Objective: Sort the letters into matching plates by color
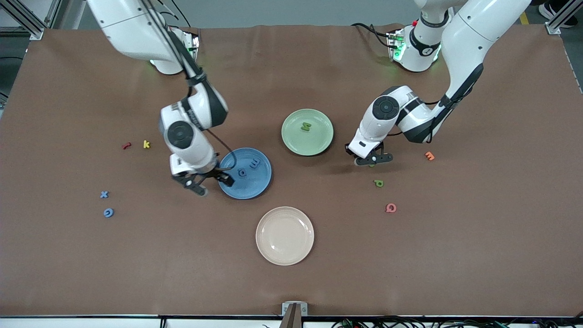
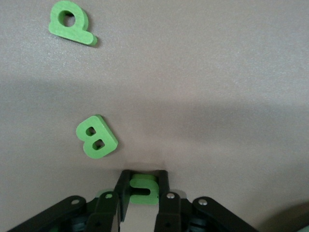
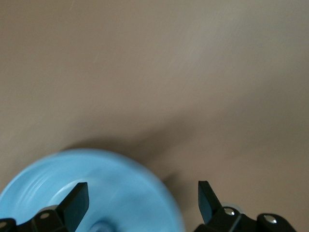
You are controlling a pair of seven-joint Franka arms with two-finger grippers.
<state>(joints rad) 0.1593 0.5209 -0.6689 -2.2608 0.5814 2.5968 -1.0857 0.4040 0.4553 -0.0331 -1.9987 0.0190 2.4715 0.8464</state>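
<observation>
Left wrist view: a green letter is pinched by the closed left gripper on the table, green plate just beside, toward the right arm's end; right gripper is spread empty over the blue plate's rim.

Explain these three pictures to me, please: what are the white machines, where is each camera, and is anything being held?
The white machines are two robot arms sorting foam letters by color into plates. The wide picture comes from a high camera facing them; the two close-ups come from cameras on their wrists.

The left tool, low over the brown table beside the pale green plate, is shut on a green letter, seen between its fingers in its wrist view. Two more green letters lie loose nearby; one green letter lies in the green plate.

The right tool is open and empty at the edge of the blue plate, which holds two blue letters. Two other blue letters lie toward the right arm's end. A beige plate sits nearest the camera.
</observation>
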